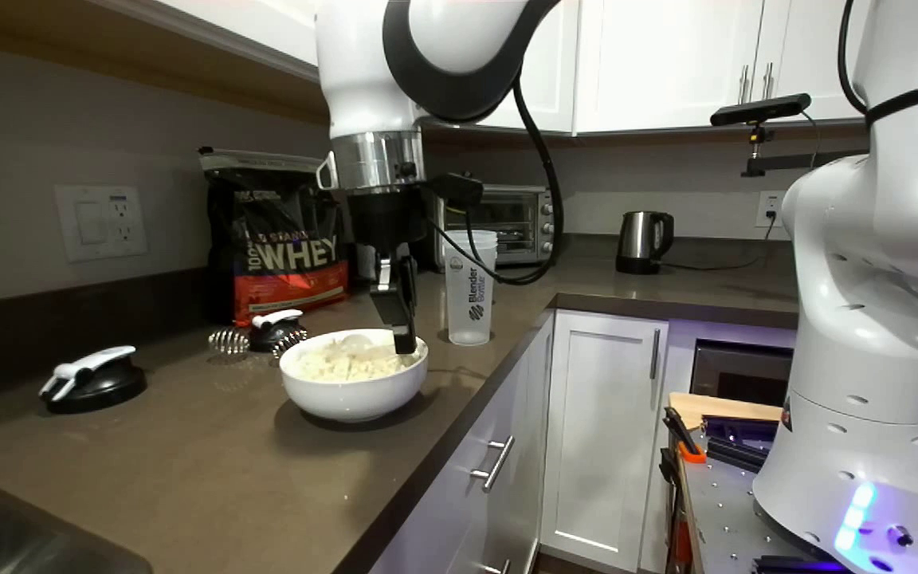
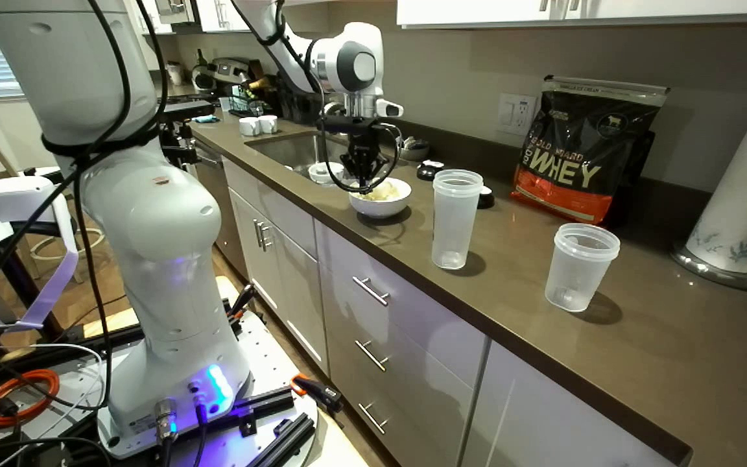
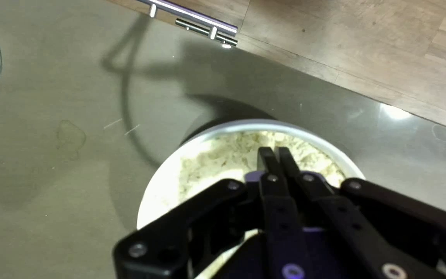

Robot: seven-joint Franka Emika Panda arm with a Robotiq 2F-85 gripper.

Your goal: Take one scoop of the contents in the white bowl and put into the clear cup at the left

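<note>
Fingers together over white bowl, any load indistinct, presumably scooping. Clear cup upright near it, likely for filling.

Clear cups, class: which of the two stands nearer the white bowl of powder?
In an exterior view, the left-hand clear cup, standing between the white bowl and the other cup, which stands nearer the paper-towel roll.

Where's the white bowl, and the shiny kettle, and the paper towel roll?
White bowl (image 1: 354,400), in an exterior view: its outer wall.
Kettle (image 1: 638,236), in an exterior view: its silver body.
Paper towel roll (image 2: 744,194), in an exterior view: its side.
</note>
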